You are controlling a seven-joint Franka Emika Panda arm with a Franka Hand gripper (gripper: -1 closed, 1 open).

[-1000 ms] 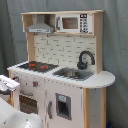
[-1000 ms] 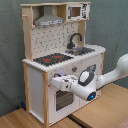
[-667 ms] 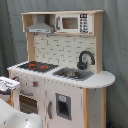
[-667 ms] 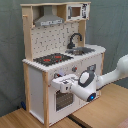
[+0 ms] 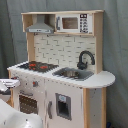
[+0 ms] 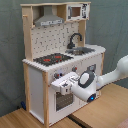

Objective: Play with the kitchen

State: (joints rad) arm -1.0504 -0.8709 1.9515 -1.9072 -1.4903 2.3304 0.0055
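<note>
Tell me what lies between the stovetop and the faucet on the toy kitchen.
The sink lies between them: in both exterior views, its grey basin sits in the counter beside the red-ringed stovetop, and the black faucet rises at the basin's far side.

The toy kitchen [image 5: 60,75] stood upright against a grey backdrop. The end effector [image 5: 7,84] sat by its front, at the first exterior view's left edge.

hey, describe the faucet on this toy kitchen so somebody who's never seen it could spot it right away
Start at the kitchen, the tall white and light-wood unit, and find its countertop. Beside the red-ringed stovetop sits the sink, and the faucet rises behind it. It is the only black, hook-shaped piece standing upright there.
</note>
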